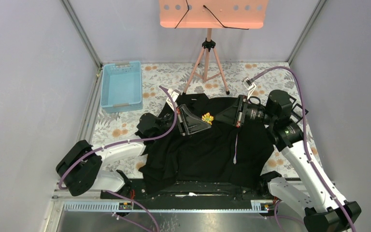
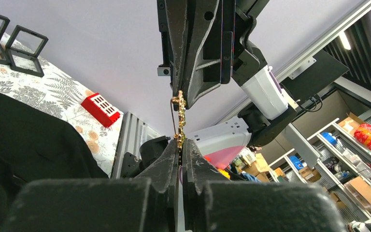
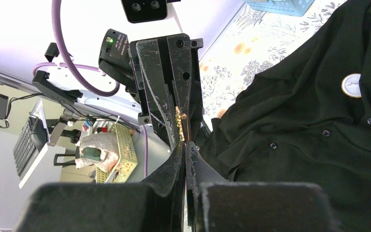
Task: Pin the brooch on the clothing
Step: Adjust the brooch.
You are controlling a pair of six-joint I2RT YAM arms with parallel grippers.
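Brooch [image 1: 207, 118] clamped in left gripper [image 2: 180, 145] and right gripper [image 3: 184, 147], above clothing [image 1: 207, 154].

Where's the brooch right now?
Top view: the brooch is mid-table, over the black shirt's collar end, pinched between the left gripper on its left and the right gripper on its right.

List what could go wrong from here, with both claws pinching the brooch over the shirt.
1. The left claw and right claw each pinch only an edge of the small gold brooch; an uneven pull could bend it or let it slip.
2. The black shirt lies loose and rumpled, with nothing holding it; the pin may push the fabric aside rather than pierce it.
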